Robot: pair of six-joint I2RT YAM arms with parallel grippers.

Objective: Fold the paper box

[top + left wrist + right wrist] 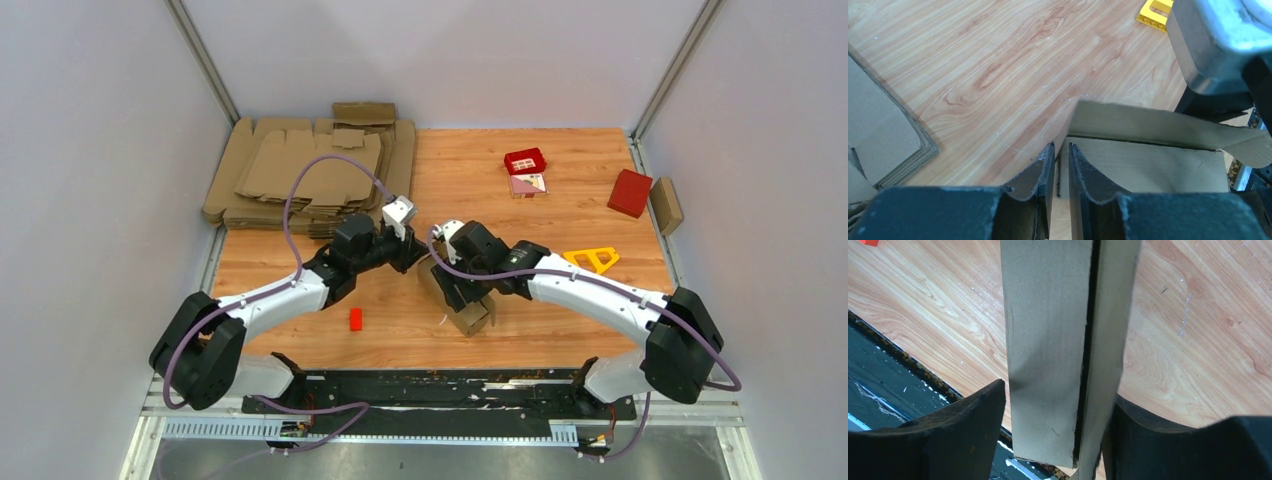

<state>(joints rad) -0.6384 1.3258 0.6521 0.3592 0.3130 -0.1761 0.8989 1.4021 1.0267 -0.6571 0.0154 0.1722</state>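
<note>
Your right pincer (1058, 392) opens astride the paper box (1048, 340) just 6 o'clock of bench (560, 180) centre. Left pincer (1061, 145) is nearly closed at the 11 o'clock flap (1158, 125); can't tell if it pinches.

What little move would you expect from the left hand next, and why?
Probably the left hand nudges the raised flap down over the paper box: the flap stands open at its fingertips, while the right hand is open astride the box.

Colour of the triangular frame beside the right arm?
Yellow triangular frame; top external view shows it best.
</note>
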